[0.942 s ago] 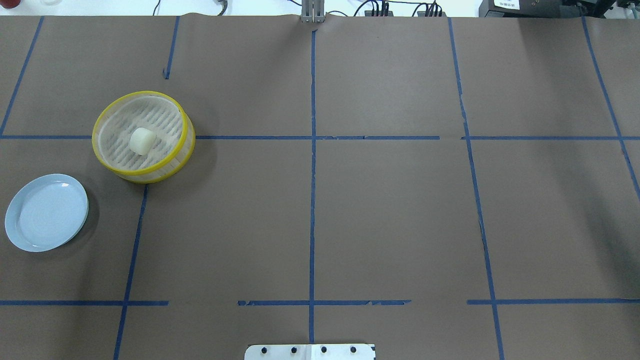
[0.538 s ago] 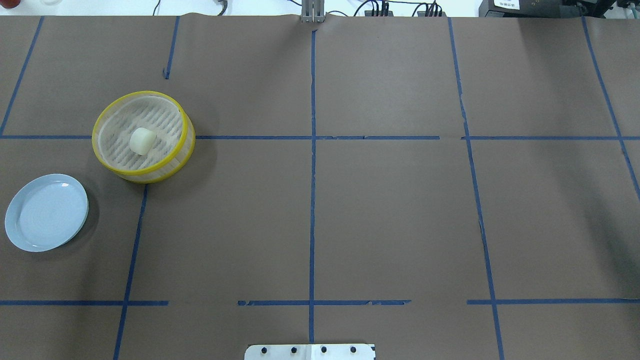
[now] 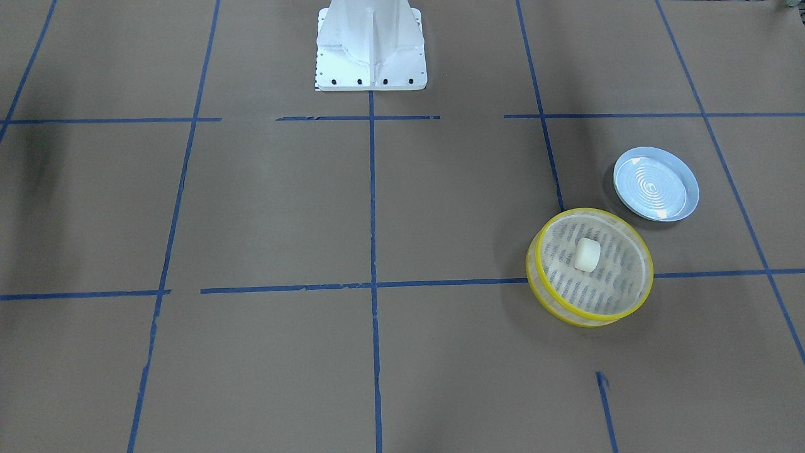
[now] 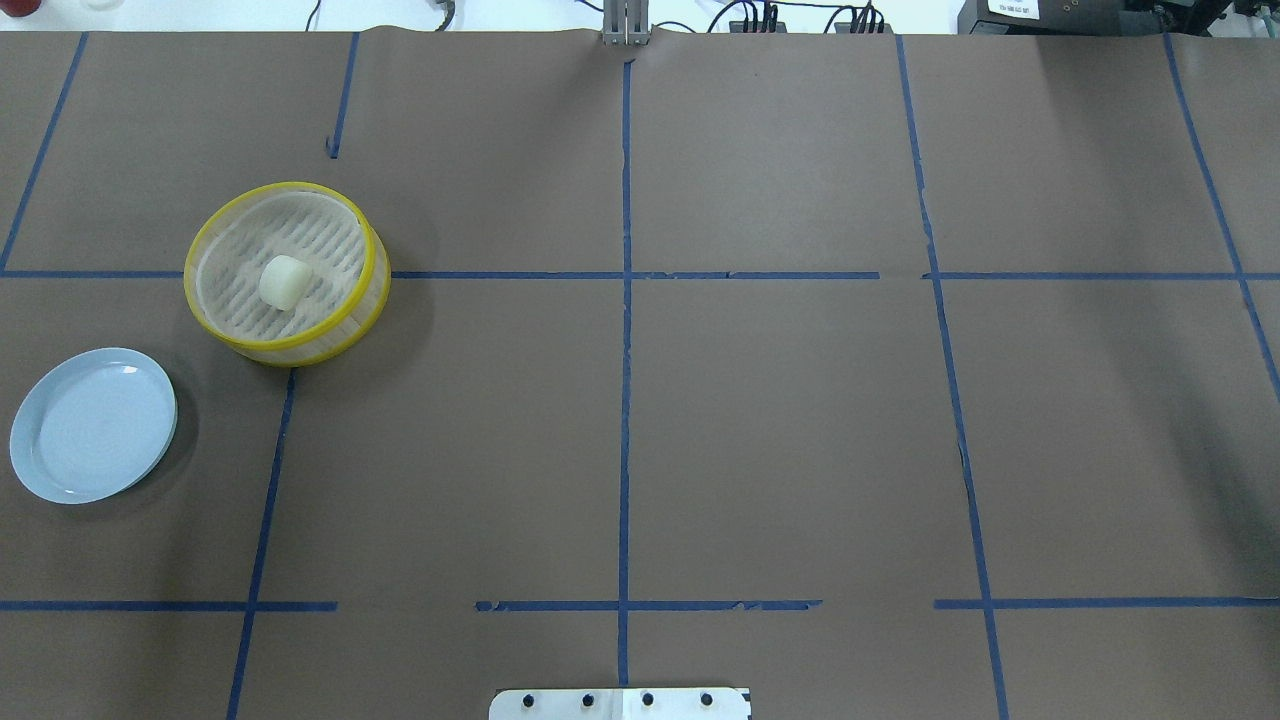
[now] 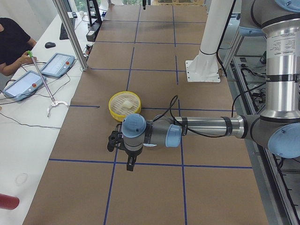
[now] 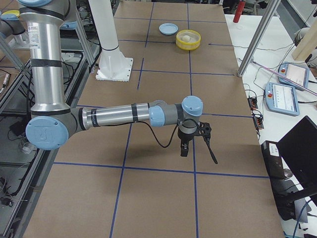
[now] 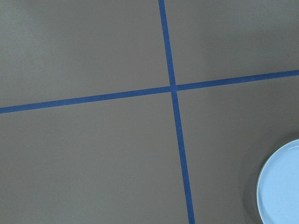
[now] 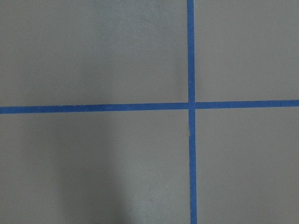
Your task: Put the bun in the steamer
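Front-facing: bun (image 3: 587, 254) lies on slotted floor inside steamer (image 3: 588, 212), about mid-basket. Steamer stands on table (image 3: 283, 207) toward its left edge. Blue plate (image 3: 656, 184) close beside it, nearer robot's edge, not touching.

Overhead: steamer by left edge, plate nearer left edge still.

Exterior left: left gripper (image 5: 130, 164) hangs over table, short of steamer; jaws' state cannot tell.

Exterior right: right gripper (image 6: 197, 146) over table's right part, well apart from steamer; jaws' state cannot tell.

Left wrist: plate rim at corner, blue tape cross.
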{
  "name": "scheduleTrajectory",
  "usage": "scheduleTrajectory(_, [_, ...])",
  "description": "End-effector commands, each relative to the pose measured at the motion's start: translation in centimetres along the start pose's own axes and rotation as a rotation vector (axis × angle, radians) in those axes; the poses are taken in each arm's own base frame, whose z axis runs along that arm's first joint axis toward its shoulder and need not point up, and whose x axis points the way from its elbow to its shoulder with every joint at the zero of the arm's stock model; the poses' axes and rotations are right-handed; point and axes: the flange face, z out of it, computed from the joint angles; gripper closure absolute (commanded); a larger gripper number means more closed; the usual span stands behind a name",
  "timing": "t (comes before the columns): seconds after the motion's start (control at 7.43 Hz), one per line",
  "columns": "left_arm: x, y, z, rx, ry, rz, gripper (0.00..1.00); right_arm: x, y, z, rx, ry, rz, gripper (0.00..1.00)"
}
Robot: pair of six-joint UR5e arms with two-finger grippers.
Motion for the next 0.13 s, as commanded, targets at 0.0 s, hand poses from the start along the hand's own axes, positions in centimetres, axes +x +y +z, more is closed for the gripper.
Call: scheduleTrajectory(0.0, [0.07, -0.18, -0.17, 0.004, 0.0, 0.003, 0.0, 0.0, 0.0, 0.0, 0.0, 0.0, 0.0, 0.0])
